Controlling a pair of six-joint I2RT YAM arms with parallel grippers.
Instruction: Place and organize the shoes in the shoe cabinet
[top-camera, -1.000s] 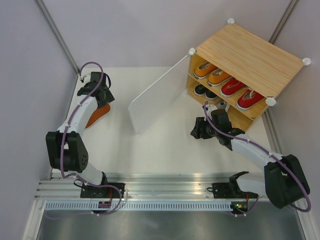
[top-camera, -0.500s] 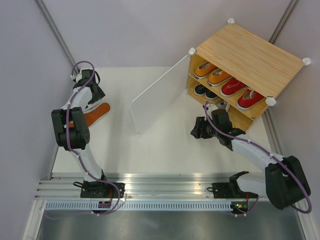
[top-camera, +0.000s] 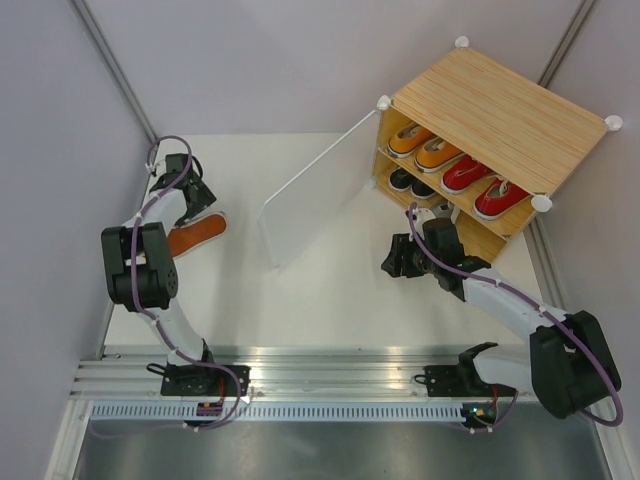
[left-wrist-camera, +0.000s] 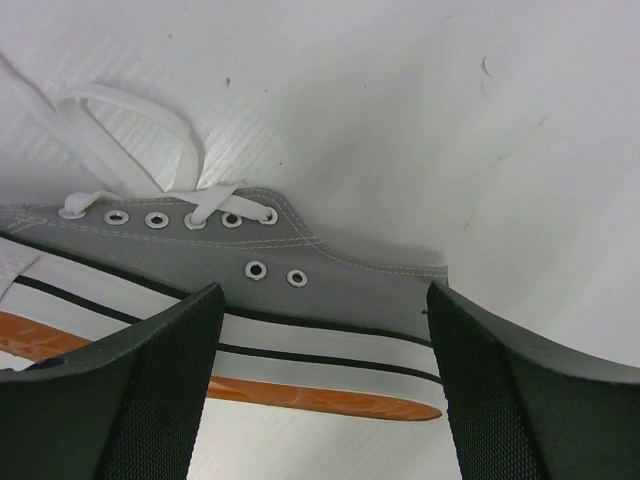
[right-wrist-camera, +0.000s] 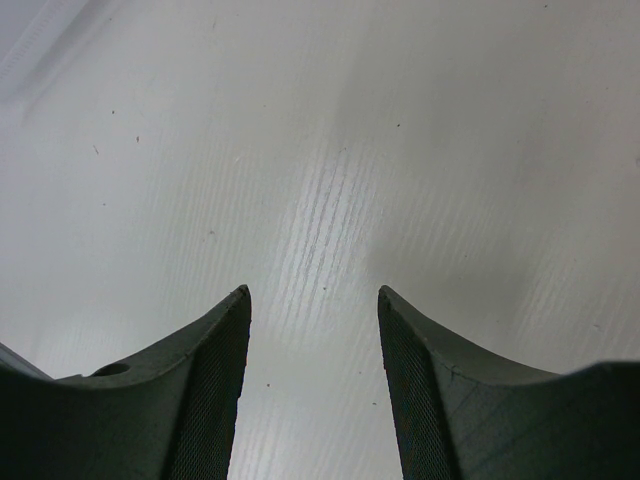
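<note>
A grey shoe (left-wrist-camera: 330, 270) with white laces lies on its side on the table at the far left, its orange-brown sole (top-camera: 197, 233) showing. My left gripper (left-wrist-camera: 323, 290) hangs open just over its heel end, one finger (left-wrist-camera: 170, 380) across the shoe's middle and the other past the heel. The shoe cabinet (top-camera: 500, 110) stands at the back right with its frosted door (top-camera: 310, 200) swung open. Two orange shoes (top-camera: 425, 145) and two red shoes (top-camera: 480, 185) sit on its upper shelf, black ones (top-camera: 405, 182) below. My right gripper (top-camera: 390, 262) is open over bare table.
The left wall runs close beside the left arm and the grey shoe. The open door panel juts out into the middle of the table between the two arms. Metal rails with the arm bases (top-camera: 300, 385) line the near edge.
My left arm has reached forward and down, and its gripper has shifted slightly over the grey shoe. The shoe has turned a little. The right arm has not moved.
</note>
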